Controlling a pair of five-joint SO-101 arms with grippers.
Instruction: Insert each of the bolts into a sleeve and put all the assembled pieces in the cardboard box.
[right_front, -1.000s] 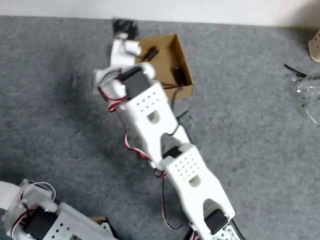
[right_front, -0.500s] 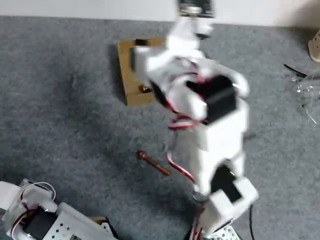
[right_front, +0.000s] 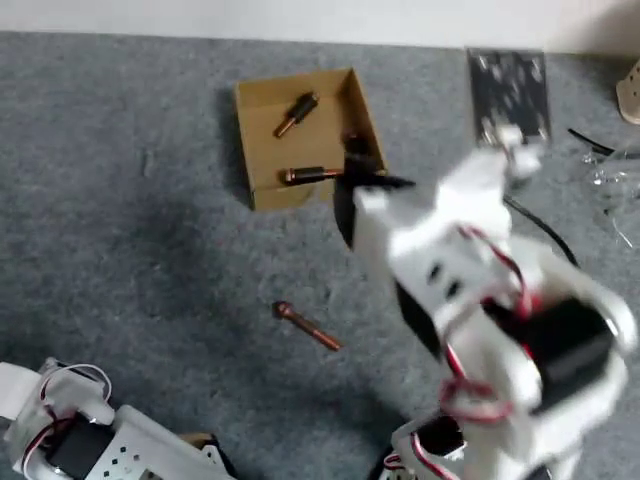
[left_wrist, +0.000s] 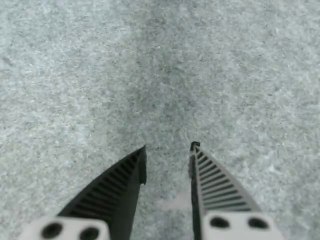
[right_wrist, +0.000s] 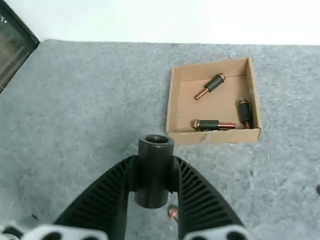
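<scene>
Right gripper (right_wrist: 153, 161) clamping black sleeve (right_wrist: 153, 182) – cardboard box (right_wrist: 172, 102) holding three assembled pieces (right_wrist: 212, 124). Loose bolt (right_front: 307, 327) lying at box's 6 o'clock. Left gripper (left_wrist: 167, 150) hanging over carpet (left_wrist: 150, 75) – jaws parted.

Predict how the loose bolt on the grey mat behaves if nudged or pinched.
The bolt looks like a rigid metal rod with a wider head, so nudged sideways it would probably roll in an arc. The fuzzy mat likely stops it quickly. Lying flat and thin, it may slip unless pinched squarely across the shank.
</scene>
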